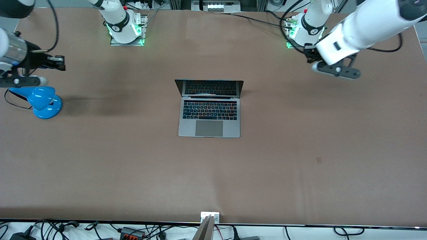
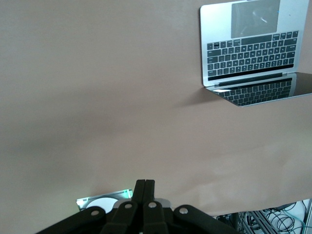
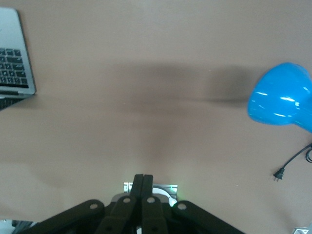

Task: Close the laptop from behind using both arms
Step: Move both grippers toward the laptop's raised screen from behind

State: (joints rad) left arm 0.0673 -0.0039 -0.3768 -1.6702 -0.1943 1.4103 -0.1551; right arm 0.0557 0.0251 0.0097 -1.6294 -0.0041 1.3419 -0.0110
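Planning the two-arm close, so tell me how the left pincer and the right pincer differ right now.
The left pincer hangs over bare table near its own base, toward the left arm's end; the right pincer sits over the table's other end, above the blue lamp. The left points down at a slant, the right does too. Both are shut, empty, and well away from the open laptop.
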